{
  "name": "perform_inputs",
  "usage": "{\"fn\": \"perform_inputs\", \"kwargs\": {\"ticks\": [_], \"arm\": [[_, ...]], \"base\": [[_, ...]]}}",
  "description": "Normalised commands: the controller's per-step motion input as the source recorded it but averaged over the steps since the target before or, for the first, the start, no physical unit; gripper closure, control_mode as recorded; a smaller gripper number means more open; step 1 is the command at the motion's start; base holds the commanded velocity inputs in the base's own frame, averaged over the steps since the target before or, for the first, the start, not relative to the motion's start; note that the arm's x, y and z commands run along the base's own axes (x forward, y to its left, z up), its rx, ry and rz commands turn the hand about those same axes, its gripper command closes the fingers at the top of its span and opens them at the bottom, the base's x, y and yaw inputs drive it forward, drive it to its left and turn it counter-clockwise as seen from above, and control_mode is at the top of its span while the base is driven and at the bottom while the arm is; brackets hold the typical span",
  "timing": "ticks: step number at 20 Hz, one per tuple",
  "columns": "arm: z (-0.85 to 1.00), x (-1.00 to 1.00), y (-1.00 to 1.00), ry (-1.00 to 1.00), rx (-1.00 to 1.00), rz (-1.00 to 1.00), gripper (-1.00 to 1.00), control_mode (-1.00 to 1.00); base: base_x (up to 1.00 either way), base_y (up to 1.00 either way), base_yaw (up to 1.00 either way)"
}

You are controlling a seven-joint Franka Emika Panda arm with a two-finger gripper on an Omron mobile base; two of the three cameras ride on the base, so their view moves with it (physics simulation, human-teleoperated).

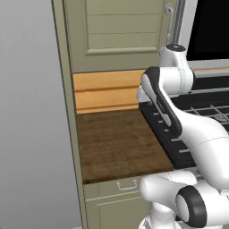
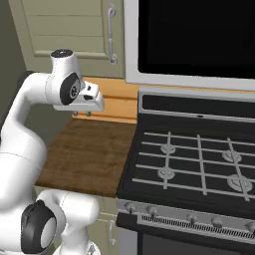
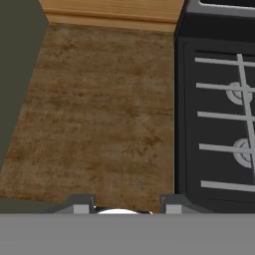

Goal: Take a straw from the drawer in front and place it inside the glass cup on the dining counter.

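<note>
Item: pincer (image 3: 123,205) over brown desk (image 1: 118,145), drawer (image 1: 117,187) shut.
I saw the jaws parted, holding nothing; bare desk below, tall panel (image 1: 31,134) at its left edge, stove (image 2: 194,164) flush at right; drawer front under the desk's near edge, below the pincer.

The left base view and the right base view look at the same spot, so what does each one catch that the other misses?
Left base view alone: the closed drawer with its small silver handle under the counter's front edge, and a tall grey panel at the left.

Right base view alone: all the stove's burner grates, its row of knobs, and the fingers hanging above the counter's front edge.

Both: the brown wood-grain counter, the stove, the pale wood backsplash and the upper cabinet door.
</note>
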Motion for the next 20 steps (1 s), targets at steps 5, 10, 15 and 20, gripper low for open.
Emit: {"fn": "perform_inputs", "kwargs": {"ticks": [5,10,15,20], "arm": [[0.0,0.0,0.0,0.0,0.0,0.0,-1.0,1.0],[0.0,0.0,0.0,0.0,0.0,0.0,-1.0,1.0],[0.0,0.0,0.0,0.0,0.0,0.0,-1.0,1.0],[0.0,0.0,0.0,0.0,0.0,0.0,-1.0,1.0]], "base": [[0.0,0.0,0.0],[-0.65,0.07,0.0],[-0.83,0.03,0.05],[-0.06,-0.48,0.59]]}}
